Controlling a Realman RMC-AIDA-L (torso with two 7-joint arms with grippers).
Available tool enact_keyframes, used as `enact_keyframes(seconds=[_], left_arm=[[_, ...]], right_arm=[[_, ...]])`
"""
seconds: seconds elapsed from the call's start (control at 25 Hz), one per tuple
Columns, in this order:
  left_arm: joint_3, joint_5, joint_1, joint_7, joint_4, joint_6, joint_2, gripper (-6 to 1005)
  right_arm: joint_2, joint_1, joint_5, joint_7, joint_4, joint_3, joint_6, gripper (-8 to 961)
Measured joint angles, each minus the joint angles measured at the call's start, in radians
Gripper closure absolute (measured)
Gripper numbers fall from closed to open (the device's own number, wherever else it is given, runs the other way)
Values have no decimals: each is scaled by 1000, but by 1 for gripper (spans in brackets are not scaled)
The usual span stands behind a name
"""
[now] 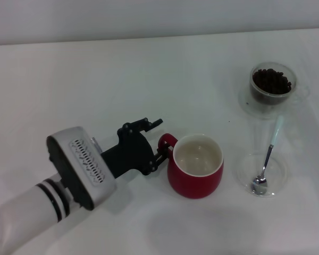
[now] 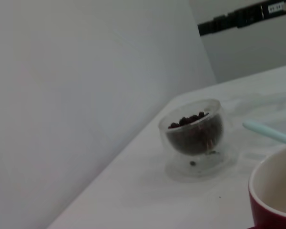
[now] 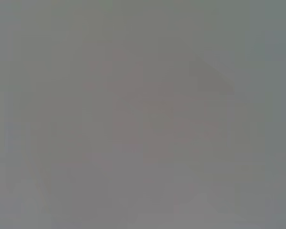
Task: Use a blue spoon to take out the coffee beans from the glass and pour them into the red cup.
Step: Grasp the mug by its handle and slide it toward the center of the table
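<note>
The red cup [image 1: 194,185] stands mid-table, white inside and empty, its loop handle toward my left gripper [image 1: 159,139]. The gripper's black fingers stand apart at the handle, one beside it and one farther back. The glass [image 1: 271,87] holding the coffee beans [image 1: 272,81] stands at the far right. The blue spoon [image 1: 266,164] lies with its bowl in a shallow clear dish [image 1: 243,171], pale blue handle pointing away. The left wrist view shows the glass [image 2: 193,138], the beans [image 2: 188,119], the spoon handle [image 2: 267,131] and the cup rim [image 2: 271,210]. My right gripper is out of view.
The glass sits on a flat clear saucer [image 1: 245,103]. The white table [image 1: 95,79] runs back to a pale wall. The right wrist view shows only plain grey.
</note>
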Motion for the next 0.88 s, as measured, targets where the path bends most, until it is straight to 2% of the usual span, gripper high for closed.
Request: enact_keyframes(seconds=[0.28, 0.48, 0.72, 0.88], left_arm=[[-28, -8, 52, 27, -10, 65, 5, 376], [-32, -8, 91, 50, -12, 95, 6, 341], [-34, -11, 157, 51, -13, 191, 12, 300], [-61, -12, 193, 44, -18, 225, 13, 300]], right_arm=[[0, -2, 0, 0, -1, 0, 0, 82], [0, -2, -3, 0, -1, -1, 0, 82], [-1, -12, -4, -2, 2, 0, -7, 82], [-2, -20, -3, -2, 3, 0, -8, 82]])
